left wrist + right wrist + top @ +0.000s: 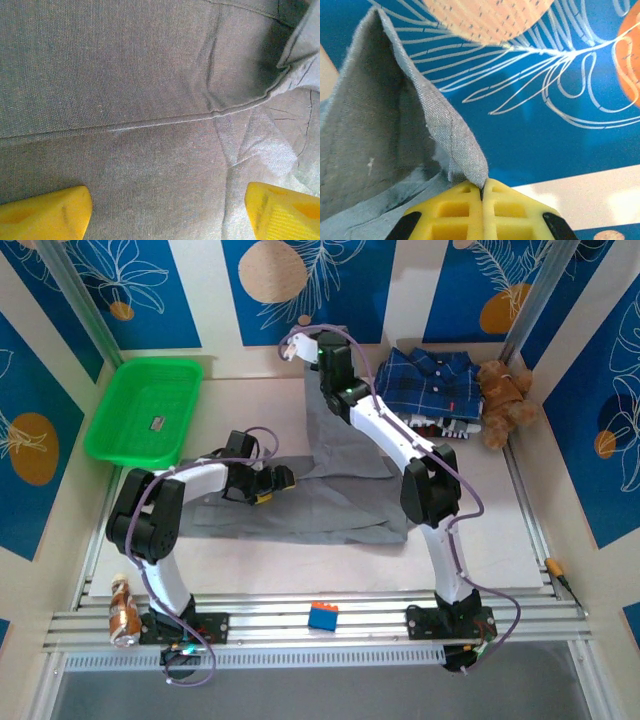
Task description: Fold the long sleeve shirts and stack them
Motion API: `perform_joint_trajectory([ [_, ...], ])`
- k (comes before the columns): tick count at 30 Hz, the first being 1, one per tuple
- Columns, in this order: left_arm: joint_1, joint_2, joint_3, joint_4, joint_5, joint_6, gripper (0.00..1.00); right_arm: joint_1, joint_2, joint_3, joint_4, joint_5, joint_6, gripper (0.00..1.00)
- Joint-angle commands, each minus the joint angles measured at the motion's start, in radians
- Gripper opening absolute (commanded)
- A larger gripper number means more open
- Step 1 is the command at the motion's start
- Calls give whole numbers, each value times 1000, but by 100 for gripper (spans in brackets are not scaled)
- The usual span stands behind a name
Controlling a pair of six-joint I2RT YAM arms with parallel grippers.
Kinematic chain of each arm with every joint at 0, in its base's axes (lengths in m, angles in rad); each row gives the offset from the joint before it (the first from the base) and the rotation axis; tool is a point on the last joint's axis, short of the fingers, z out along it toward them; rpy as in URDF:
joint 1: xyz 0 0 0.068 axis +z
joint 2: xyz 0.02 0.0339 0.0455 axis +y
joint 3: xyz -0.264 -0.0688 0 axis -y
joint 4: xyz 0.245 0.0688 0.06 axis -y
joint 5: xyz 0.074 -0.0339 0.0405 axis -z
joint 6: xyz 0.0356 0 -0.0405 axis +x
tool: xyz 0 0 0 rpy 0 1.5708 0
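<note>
Pale table [480, 530] boxed in by blue leaf-print walls. The grey shirt [300, 510] lies mid-table with its long axis left-right. One part runs toward the back wall, so it makes an L. The back end is lifted off the table: the right gripper [481, 195] has its yellow jaws pressed together on a grey fabric edge, and the cloth hangs in a peak beside it. The left gripper [165, 215] is low over the flat grey cloth near a seam, with fingers [45, 212] wide apart and nothing between them.

The navy plaid shirt [425, 380] is folded at back right, touching the teddy bear [503, 400] at the right wall. There is bare table in front of and to the right of the grey shirt.

The green tray [110, 430] at back left holds one small dark item [158, 423], too small to name. A blue brick [322, 617] sits on the front rail and a bottle [123, 610] stands at front left.
</note>
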Motion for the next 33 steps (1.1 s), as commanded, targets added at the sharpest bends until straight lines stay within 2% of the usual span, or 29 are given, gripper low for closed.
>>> perform_joint_trajectory([
  [1,-9,91,-31,-41,-50,17,84,42,-86,-103,107,-12,-14,0],
  [11,-9,90,-13,-46,-42,32,84,156,-360,-372,-163,65,135,0],
  [14,-8,75,-13,-47,-41,35,84,197,-457,-438,-333,113,262,0],
  [20,6,33,-23,-44,-31,23,84,313,-594,-453,-829,97,691,0],
  [24,34,-32,-34,-53,-18,-11,85,417,-606,-434,-1105,-7,1023,0],
  [28,76,-135,-43,-127,-60,-36,85,504,-575,-429,-1218,-92,1299,0],
  [33,138,-277,-43,-280,-190,-27,87,557,-497,-396,-1197,-258,1549,0],
])
